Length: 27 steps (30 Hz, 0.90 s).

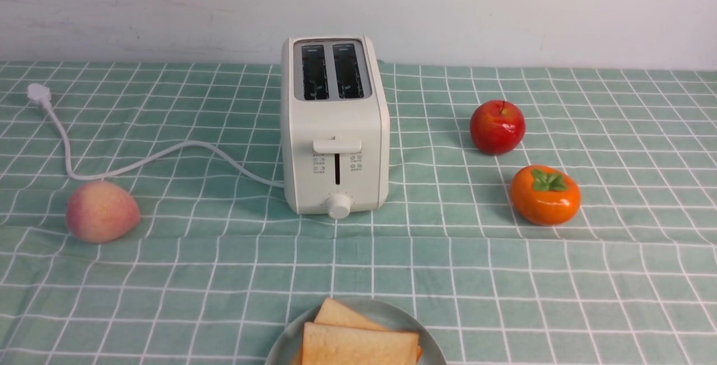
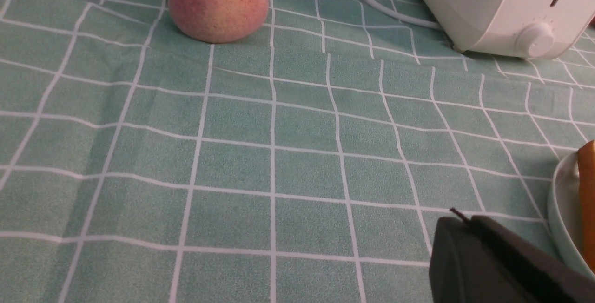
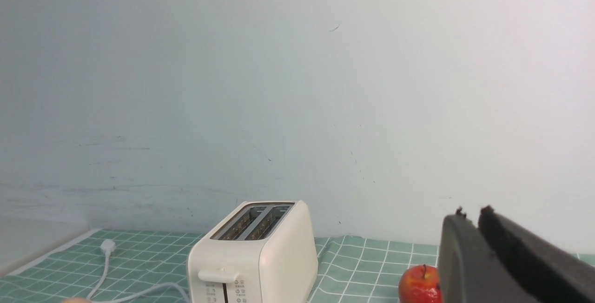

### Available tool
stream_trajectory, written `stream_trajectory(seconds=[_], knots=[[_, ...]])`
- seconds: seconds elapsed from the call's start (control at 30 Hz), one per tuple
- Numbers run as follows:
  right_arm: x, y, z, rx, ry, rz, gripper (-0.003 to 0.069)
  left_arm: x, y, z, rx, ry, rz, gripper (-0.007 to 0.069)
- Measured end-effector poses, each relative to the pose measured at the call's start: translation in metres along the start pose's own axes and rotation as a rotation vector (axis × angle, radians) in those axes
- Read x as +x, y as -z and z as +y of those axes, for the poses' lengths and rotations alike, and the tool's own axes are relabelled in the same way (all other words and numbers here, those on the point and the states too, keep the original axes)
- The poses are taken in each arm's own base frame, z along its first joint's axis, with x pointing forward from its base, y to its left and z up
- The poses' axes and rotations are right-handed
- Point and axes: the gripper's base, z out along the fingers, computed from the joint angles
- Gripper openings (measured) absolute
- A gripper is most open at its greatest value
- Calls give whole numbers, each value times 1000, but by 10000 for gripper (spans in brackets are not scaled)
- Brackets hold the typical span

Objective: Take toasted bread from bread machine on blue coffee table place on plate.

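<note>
Fingers first: left gripper (image 2: 467,219) closed, nothing pinched. Right gripper (image 3: 473,214) fingers slightly parted, by a narrow gap as far as the blurred tips allow judging; nothing between them.

Outward to the bread: top slice (image 1: 359,345) overlapping under slice (image 1: 344,314), both on the plate (image 1: 386,306). Near edge of the plate cut off in the front view. Both slots of the toaster (image 1: 299,130) empty. Judged: transfer complete, only parking or holding clear left to do.

Risks, by cause. Stacked slices slightly offset, so liable to slide with any knock to the plate. Possible knock from a low sweep of the left fingers across the rim; best to lift before moving sideways. Possible snag on the cord (image 1: 190,144) from a low leftward reach, with dragging of the toaster as a result. Worst needless step: regripping settled bread, with crushed crust or a slice pushed overboard.
</note>
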Motion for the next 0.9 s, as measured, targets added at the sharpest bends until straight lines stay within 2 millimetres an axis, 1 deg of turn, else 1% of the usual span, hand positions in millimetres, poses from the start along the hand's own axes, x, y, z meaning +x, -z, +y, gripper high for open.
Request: stream_trajectory(seconds=[0.9], knots=[[0,0,0,0,-1,0,90,0,0,0,0,0,2,-6]])
